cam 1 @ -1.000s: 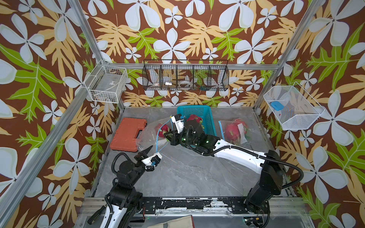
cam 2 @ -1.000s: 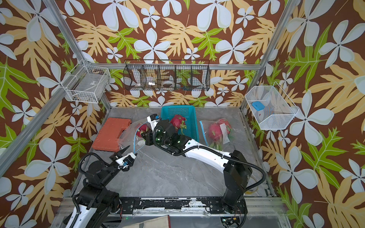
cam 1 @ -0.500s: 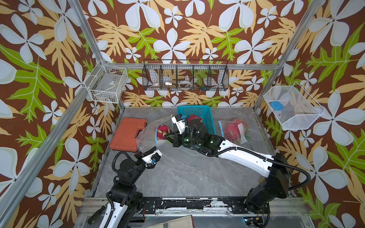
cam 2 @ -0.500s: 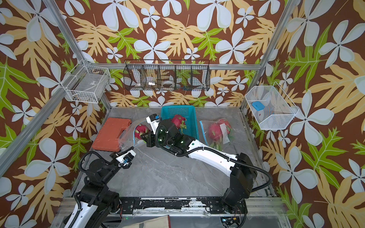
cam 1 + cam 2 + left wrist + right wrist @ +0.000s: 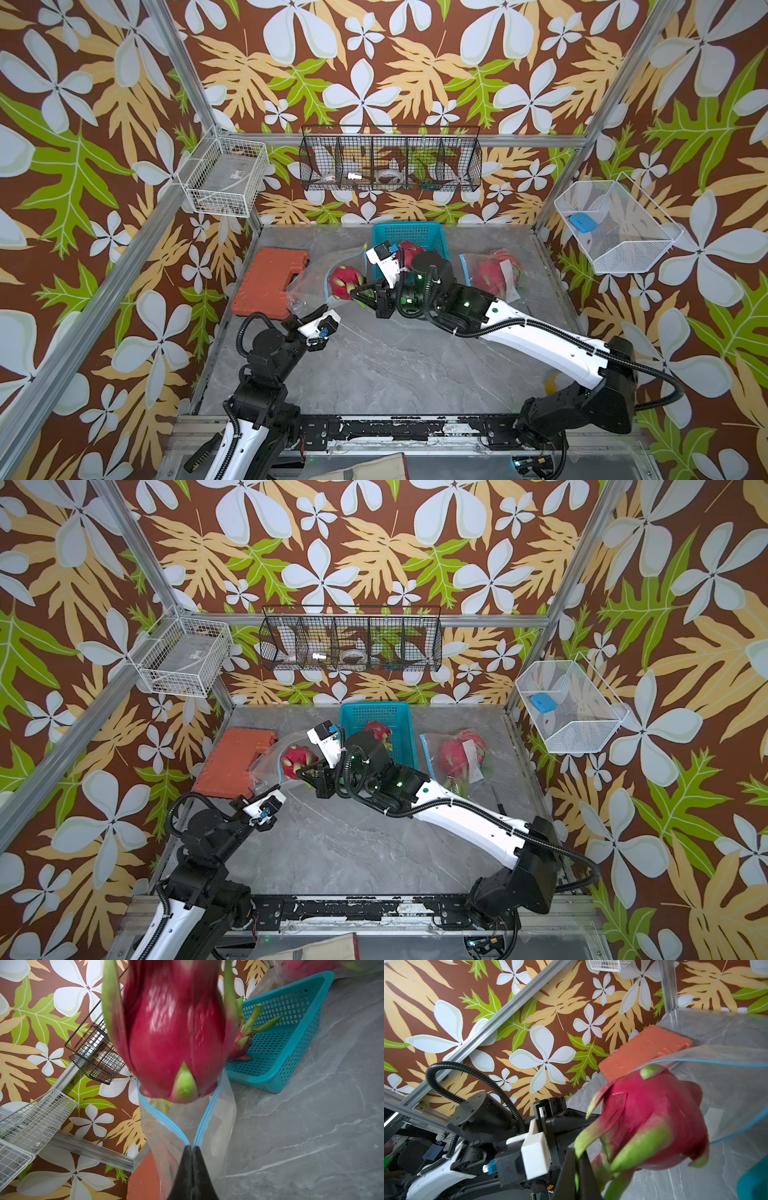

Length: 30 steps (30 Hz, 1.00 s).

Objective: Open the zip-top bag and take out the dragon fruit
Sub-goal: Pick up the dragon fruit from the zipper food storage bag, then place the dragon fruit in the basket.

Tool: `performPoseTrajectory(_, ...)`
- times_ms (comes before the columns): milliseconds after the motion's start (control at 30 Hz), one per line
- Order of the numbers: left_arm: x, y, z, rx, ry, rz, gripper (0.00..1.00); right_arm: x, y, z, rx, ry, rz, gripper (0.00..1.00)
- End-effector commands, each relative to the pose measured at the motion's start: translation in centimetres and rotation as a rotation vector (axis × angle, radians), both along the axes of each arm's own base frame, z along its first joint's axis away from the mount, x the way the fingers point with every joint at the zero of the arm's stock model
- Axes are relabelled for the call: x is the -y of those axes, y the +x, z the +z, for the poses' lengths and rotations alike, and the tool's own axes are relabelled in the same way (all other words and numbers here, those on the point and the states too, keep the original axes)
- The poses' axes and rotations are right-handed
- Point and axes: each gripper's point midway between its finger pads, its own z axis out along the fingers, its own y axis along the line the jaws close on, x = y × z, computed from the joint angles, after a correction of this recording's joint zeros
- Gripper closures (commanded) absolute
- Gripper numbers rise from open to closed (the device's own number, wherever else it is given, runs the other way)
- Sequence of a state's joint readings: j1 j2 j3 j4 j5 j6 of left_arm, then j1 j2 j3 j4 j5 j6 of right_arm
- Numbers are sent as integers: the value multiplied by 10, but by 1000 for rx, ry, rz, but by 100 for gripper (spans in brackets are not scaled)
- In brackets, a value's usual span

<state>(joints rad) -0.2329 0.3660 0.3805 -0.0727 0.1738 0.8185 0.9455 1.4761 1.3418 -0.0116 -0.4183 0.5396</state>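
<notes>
Noting your left tool (image 5: 191, 1150) just clamped bag (image 5: 220, 1126) corner, 11 o'clock | right tool (image 5: 577, 1159) grips dragon fruit (image 5: 654, 1118) scale | you can pull.

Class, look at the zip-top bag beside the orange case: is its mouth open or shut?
Open: in the left wrist view the bag shows two blue zip strips spread apart, with the dragon fruit between them.

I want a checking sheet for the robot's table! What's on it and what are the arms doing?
Surface: grey marbled table.
Job's things: dragon fruit at the mouth of the open bag; second fruit in the blue basket; third fruit in another bag.
Clutter: orange case.
Grippers: left gripper shut on the bag's edge; right gripper shut on the dragon fruit's green scale.
Cables: black hose looping off each arm.
Surroundings: wire baskets on flowered walls.
</notes>
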Motion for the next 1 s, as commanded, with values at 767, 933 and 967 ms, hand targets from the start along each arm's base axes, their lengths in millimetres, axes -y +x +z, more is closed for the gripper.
performPoseTrajectory(767,-29,86,69,75,101,267,100,146,148,4,148,27,-425,100)
performPoseTrajectory(933,-37,117,124,169,137,340,100,127,202,-30,141,-24,-435,100)
performPoseTrajectory(967,-37,120,131,185,138,344,100,121,212,-36,137,-31,-432,100)
